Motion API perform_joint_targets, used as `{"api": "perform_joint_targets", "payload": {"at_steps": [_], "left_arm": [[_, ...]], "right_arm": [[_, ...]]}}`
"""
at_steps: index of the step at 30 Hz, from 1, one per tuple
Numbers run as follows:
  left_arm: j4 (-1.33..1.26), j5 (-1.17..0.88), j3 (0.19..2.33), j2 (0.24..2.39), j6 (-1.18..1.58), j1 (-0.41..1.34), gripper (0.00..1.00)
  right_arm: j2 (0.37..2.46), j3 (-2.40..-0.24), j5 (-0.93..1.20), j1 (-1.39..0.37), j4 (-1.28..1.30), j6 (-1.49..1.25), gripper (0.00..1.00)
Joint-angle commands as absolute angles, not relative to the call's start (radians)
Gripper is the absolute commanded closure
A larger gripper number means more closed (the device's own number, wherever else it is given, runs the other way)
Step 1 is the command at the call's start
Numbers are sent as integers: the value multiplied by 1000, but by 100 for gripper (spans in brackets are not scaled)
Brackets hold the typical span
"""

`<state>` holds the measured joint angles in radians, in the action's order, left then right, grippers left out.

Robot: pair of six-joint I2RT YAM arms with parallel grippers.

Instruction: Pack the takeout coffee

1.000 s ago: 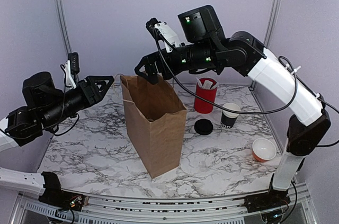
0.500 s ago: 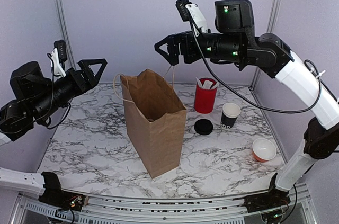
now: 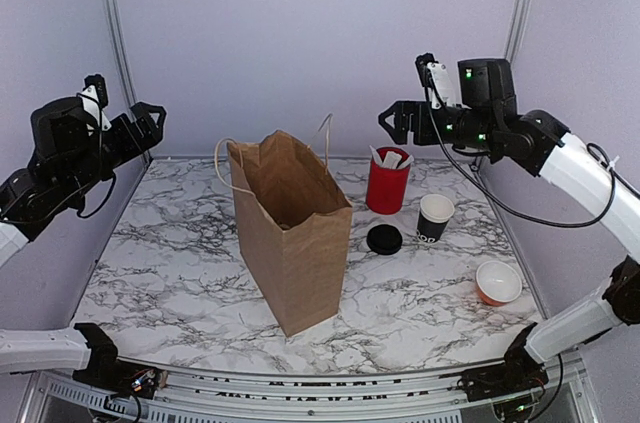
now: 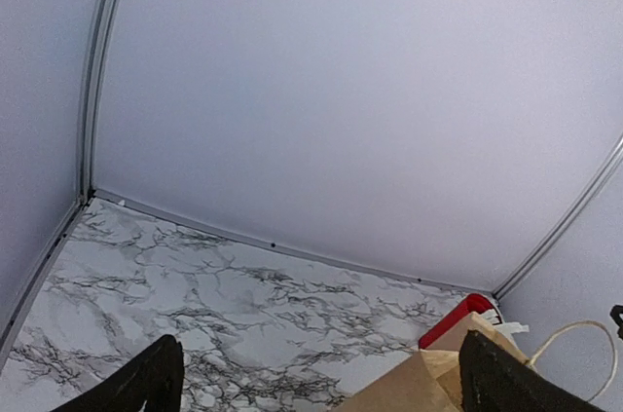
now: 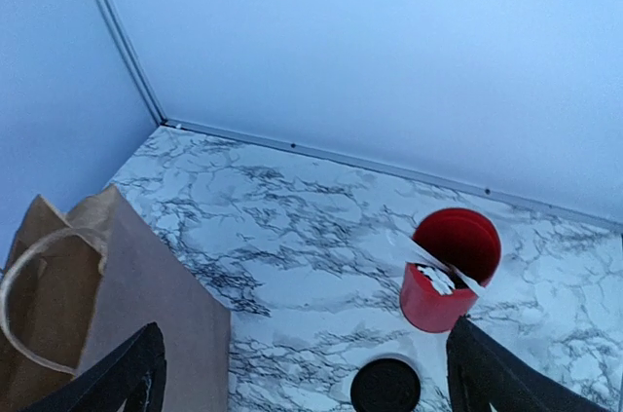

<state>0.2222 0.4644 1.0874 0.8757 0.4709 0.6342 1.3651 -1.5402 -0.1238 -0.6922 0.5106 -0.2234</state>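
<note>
Black cup and its loose lid are sitting unpacked on the table right of the open bag, while we are holding the left gripper and right gripper raised, wide open, empty.

Your left arm is folded back at the left side. Your left gripper sits raised, pointing inward to the right, fingers spread wide with nothing between them. Your right arm rises from its base and bends inward. Your right gripper is held high, pointing left, fingers likewise wide apart and empty.
</note>
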Motion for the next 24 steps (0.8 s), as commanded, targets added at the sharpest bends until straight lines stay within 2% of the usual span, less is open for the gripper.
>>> {"api": "perform_joint_targets", "payload": {"at_steps": [1,7,11,14,18,24], "left_arm": [[313,248,1074,926,485,467,1],[327,53,1013,983,471,236,1],[326,16,959,1001,436,158,1],[320,13,924,1005,401,130,1],[297,38,879,993,361,120,1],[275,67,835,966,326,117,1]], "right_arm": [[1306,-1416,-50,-562,432,-286,5],[1312,-1273,63,-400,354,-323,15],[1366,-1234,112,-330,302,-325,27],[1427,-1231,132,-294,277,-324,36],[1510,-1260,128,-286,247,-291,43],[1608,-1311,121,-287,234,-264,46]]}}
